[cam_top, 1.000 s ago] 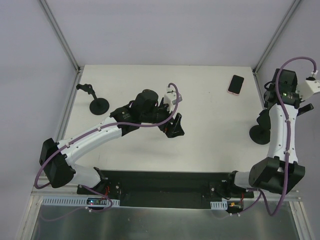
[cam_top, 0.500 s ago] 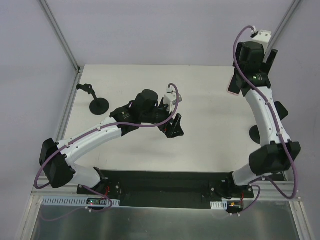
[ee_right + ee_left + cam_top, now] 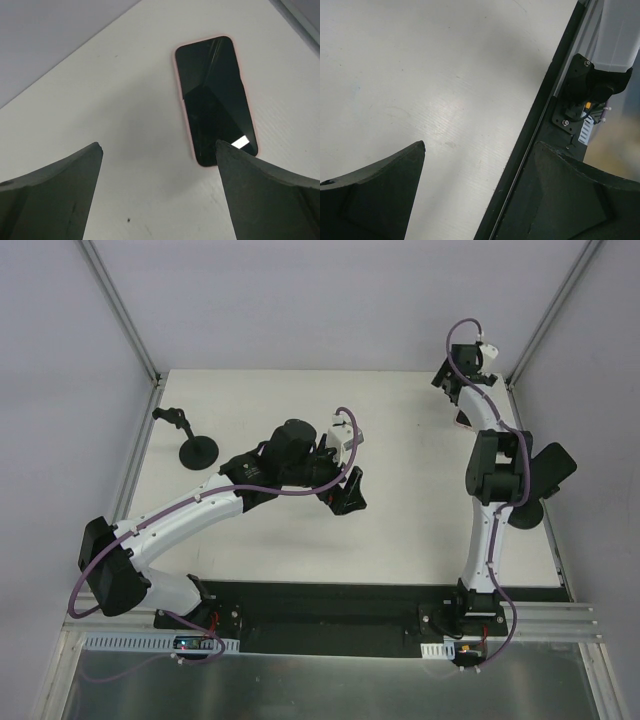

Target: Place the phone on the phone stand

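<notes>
The right gripper (image 3: 157, 145) hangs with fingers spread, holding nothing. The pink-cased phone (image 3: 215, 100) lies flat just ahead, nearer one fingertip.

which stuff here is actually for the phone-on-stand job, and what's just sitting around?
For the job: black-screened phone in a pink case, lying flat; black phone stand with round base and broad tilted plate; right arm's open fingers, near the phone.
Just there: second black round base, with a thin stem; left arm's open fingers, holding nothing.
</notes>
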`<state>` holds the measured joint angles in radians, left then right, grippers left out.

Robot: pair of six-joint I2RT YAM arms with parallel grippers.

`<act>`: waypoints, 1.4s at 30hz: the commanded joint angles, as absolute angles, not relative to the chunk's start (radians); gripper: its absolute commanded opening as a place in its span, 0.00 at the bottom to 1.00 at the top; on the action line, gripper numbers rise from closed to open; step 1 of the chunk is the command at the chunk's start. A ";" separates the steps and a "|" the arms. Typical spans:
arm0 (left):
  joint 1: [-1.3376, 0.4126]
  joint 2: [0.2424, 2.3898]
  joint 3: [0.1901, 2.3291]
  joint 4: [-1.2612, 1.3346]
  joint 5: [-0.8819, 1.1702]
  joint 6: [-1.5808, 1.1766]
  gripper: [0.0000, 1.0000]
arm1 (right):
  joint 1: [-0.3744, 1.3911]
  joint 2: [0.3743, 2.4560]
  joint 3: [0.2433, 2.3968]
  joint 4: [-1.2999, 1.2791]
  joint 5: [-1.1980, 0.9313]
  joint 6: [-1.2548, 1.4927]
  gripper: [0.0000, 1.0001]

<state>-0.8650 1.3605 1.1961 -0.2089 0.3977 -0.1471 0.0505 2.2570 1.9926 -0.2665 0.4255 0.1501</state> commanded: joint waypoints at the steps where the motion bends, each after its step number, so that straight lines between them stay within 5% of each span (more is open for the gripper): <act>1: -0.874 1.344 1.204 -0.204 0.379 -0.118 0.89 | -0.041 2.299 2.102 -0.244 0.428 0.340 0.97; 42: -0.874 1.384 1.213 -0.206 0.414 -0.137 0.89 | -0.141 2.580 2.339 -0.596 0.130 0.528 0.97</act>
